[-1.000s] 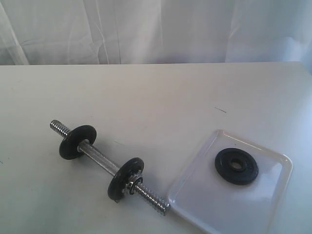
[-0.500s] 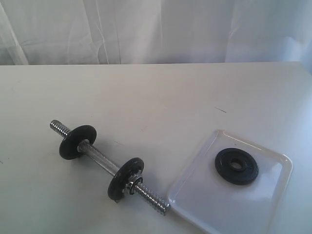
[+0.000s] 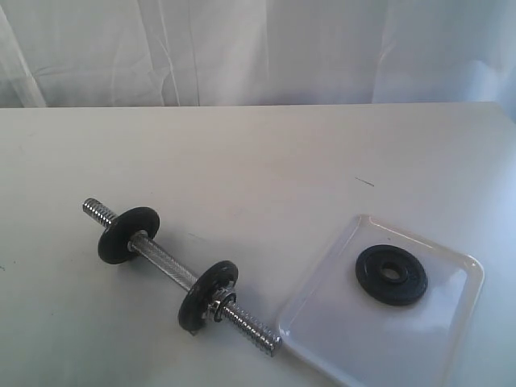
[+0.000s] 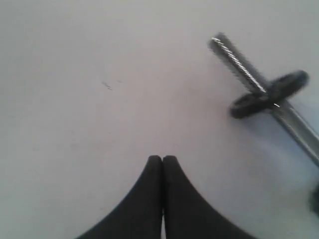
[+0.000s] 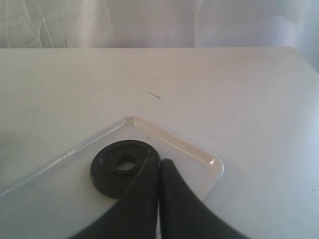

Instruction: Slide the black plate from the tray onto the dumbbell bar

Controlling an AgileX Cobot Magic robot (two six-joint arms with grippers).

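Note:
The black plate (image 3: 392, 275) lies flat in the white tray (image 3: 339, 322) at the front right of the table. The dumbbell bar (image 3: 169, 272) lies diagonally at the front left, with a black disc near each end and bare threaded tips. Neither arm shows in the exterior view. In the right wrist view my right gripper (image 5: 160, 163) hovers shut over the tray (image 5: 199, 154), its tips beside the black plate (image 5: 117, 169) and holding nothing. My left gripper (image 4: 162, 159) is shut over bare table, with one end of the dumbbell bar (image 4: 239, 64) off to one side.
A white curtain (image 3: 258, 48) hangs behind the table's far edge. A small dark mark (image 3: 364, 181) sits on the tabletop beyond the tray. The tray's front corner runs out of the exterior view.

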